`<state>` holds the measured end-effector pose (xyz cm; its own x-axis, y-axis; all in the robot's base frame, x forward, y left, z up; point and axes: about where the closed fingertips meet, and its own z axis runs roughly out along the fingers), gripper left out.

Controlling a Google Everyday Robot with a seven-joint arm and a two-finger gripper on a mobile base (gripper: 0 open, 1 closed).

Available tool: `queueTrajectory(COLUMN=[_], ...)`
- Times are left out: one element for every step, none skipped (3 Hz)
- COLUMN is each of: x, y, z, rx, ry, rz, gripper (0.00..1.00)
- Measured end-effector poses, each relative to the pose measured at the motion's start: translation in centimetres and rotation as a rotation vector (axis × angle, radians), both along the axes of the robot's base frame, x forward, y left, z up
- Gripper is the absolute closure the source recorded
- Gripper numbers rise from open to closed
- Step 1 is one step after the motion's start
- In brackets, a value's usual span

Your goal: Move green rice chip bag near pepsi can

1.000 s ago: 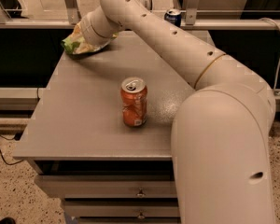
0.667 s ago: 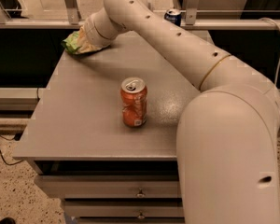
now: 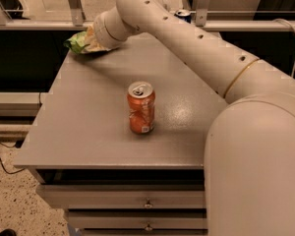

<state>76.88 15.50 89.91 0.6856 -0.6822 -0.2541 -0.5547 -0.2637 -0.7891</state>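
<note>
While beneath gripper — bag crosswise, far-left

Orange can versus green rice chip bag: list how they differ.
The orange can stands upright mid-table, untouched; the green rice chip bag lies crumpled at the far left corner, at the gripper. The can is rigid, the bag soft. Both sit on the table.

An orange can stands alone mid-worktop, open grey surface on every side. The arm slants across the far right, masking most of the pepsi can at the back edge; the gripper sits far left at the green rice chip bag.
</note>
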Motion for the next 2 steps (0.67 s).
queueTrajectory(x=[-0.8, -2.1], y=[-2.0, -4.5], z=[2.5, 3.5], rx=[-0.002, -0.002], ry=[-0.042, -0.030], rz=[-0.019, -0.036], gripper=[1.00, 1.00])
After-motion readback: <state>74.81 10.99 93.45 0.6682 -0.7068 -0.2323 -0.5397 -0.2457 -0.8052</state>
